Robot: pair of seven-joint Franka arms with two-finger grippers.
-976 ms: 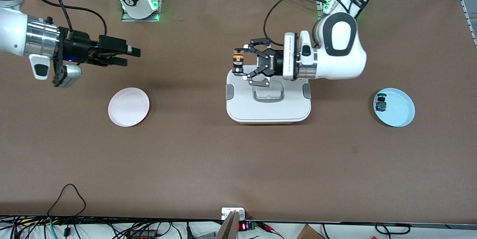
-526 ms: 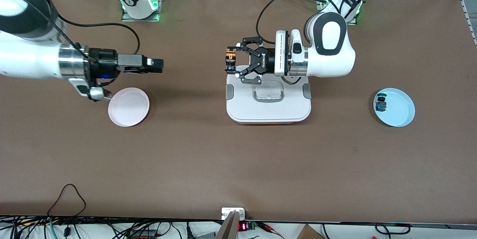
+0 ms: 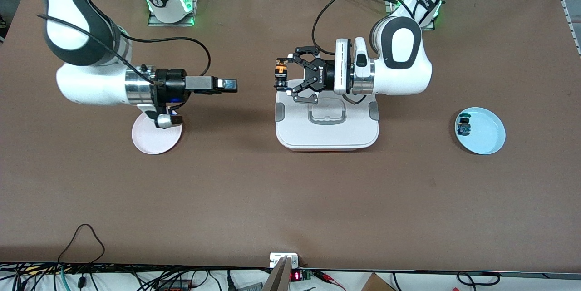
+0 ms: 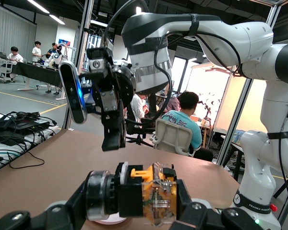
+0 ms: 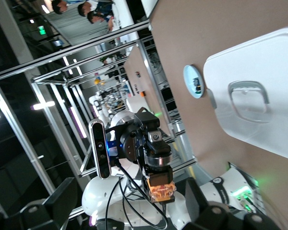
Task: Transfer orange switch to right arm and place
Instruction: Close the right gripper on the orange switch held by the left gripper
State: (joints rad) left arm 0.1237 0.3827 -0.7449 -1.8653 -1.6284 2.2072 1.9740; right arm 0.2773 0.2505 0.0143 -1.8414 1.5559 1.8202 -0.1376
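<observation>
Both arms stretched level toward each other over the tabletop's middle. The left hand [image 3: 280,75] was clamped tight; the right hand [image 3: 230,84] had fingers spread.

Matt brown table [image 3: 290,200]; glossy white plastic box [image 3: 327,132].

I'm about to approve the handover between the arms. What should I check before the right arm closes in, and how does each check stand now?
1. Left gripper shut on the orange switch: ok.
2. Switch held in the air above the white box's edge, nothing touching it but the left gripper: ok.
3. Right gripper open: ok.
4. Right gripper pointing at the switch and level with it: ok, judged roughly from the front view.
5. Right gripper around the switch: not ok, a gap remains.
6. Pink plate free to receive the switch: ok, though the right wrist covers part of it.
</observation>
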